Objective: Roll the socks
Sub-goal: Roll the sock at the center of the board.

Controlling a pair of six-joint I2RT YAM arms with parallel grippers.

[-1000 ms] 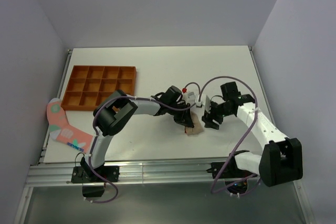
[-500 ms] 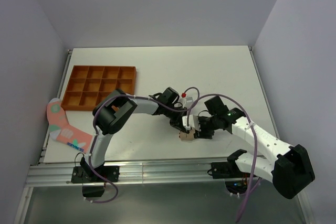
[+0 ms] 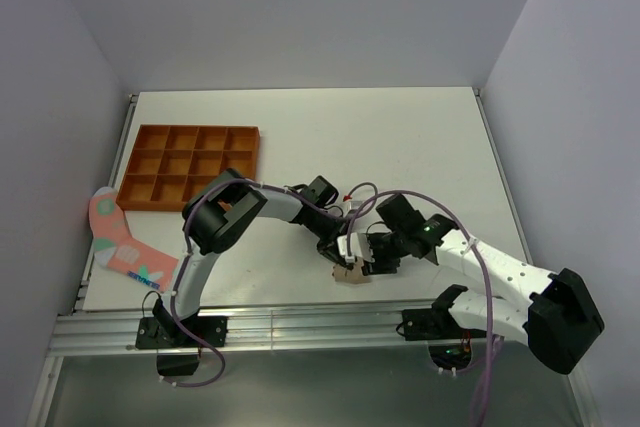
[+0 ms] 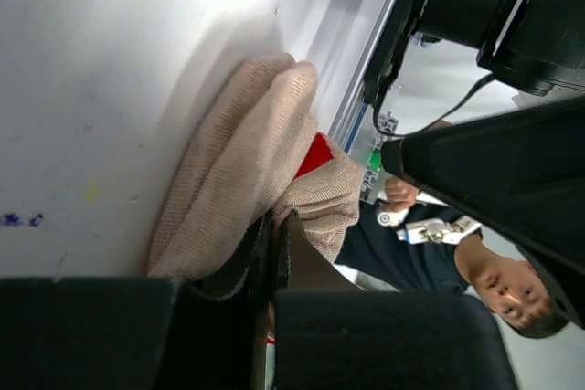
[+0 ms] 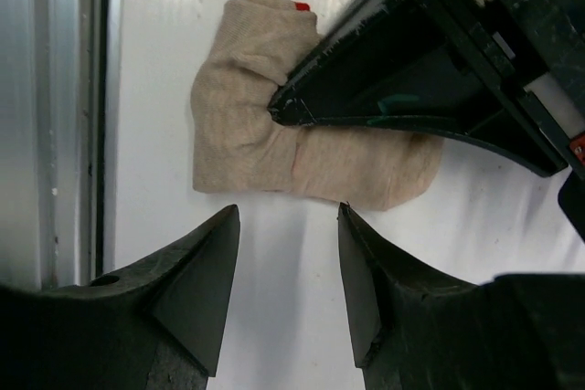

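The beige sock lies on the white table. It is close to the near edge and about in the middle from left to right. It is folded over on itself into a soft lump. A small red patch peeks out of the fold. I cannot tell what the patch belongs to.

The left gripper reaches in from the left and far side. Its two fingers are squeezed together with almost no gap. They pinch a fold of the beige sock between them. In the left wrist view the cloth bulges out just past the fingertips. In the right wrist view the dark tip of this gripper pokes into the middle of the lump.

The right gripper comes in from the right. Its jaws stand partly apart. There is nothing between them, only bare table. Its tips point at the beige sock and sit just beside its edge.

A pink-red sock with spots lies flat at the left edge of the table, well apart from both grippers. An orange tray with many small boxes sits just past it, on the far side. A metal rail runs along the near edge of the table.
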